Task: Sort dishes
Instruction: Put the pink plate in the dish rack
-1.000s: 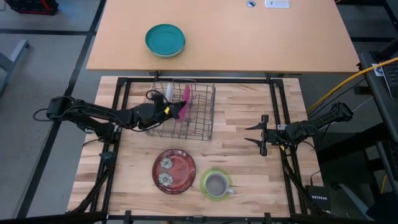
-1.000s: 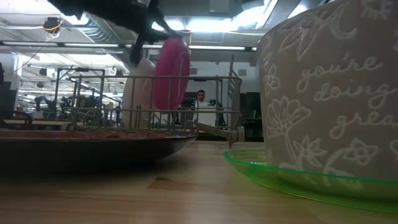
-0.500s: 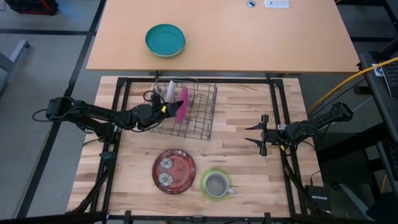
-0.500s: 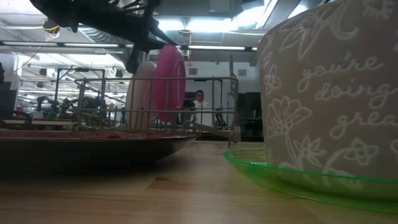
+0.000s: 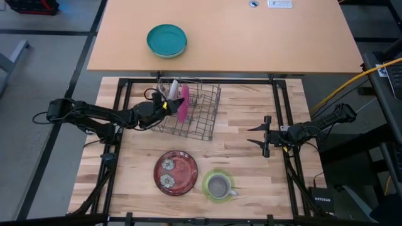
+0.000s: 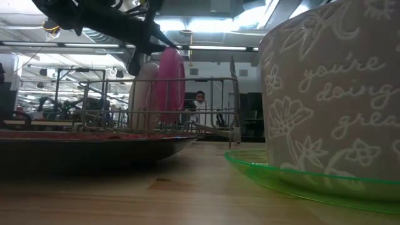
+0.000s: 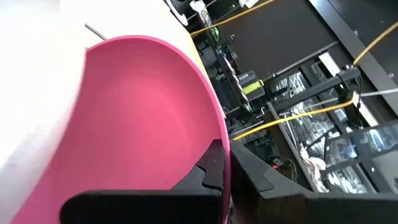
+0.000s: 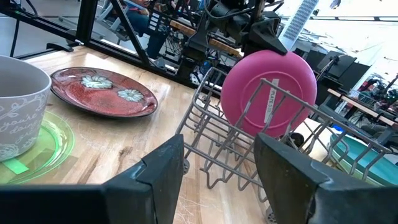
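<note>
The left claw (image 5: pixel 171 106) is clenched on the pink plate (image 5: pixel 183 104), held on edge in the wire rack (image 5: pixel 200 116) at the tabletop's (image 5: pixel 251 169) 11 o'clock, beside the white plate (image 6: pixel 141 87). Its flat face runs 12-to-6 along the slots; the right claw (image 5: pixel 265 136), released, waits well apart at 3 o'clock.

Grey metal wire rack (image 5: pixel 188 113), glossy magenta plate (image 8: pixel 268 102), pale wood tabletop (image 5: pixel 239 157)

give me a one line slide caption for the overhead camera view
Left gripper lowers an upright magenta plate into the grey wire dish rack beside a white plate; right gripper waits open.
</note>
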Controlling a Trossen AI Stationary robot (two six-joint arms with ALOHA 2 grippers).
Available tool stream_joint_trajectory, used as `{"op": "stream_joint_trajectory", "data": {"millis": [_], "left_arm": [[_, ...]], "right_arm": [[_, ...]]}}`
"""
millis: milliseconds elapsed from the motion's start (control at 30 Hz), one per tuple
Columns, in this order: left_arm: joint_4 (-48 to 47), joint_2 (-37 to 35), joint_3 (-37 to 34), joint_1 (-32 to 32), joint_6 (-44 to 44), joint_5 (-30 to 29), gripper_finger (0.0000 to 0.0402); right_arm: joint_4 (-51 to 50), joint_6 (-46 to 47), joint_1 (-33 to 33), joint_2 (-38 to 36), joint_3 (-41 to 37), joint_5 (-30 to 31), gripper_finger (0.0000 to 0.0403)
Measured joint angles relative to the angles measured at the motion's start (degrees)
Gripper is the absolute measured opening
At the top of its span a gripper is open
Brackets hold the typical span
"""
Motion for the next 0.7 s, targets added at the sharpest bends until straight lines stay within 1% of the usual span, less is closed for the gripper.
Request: {"op": "stream_joint_trajectory", "data": {"millis": [267,500,700], "left_arm": [[7.8,0.0,0.0,0.0,7.2,0.5,0.0],[8.0,0.0,0.0,1.8,7.5,0.8,0.0],[7.8,0.2,0.1,3.4,7.4,5.1,0.0]], "right_arm": [[0.0,0.0,0.0,0.0,0.0,0.0,0.0198],[0.2,0.0,0.0,0.0,0.0,0.0,0.0198],[0.2,0.0,0.0,0.0,0.0,0.0,0.0198]]}}
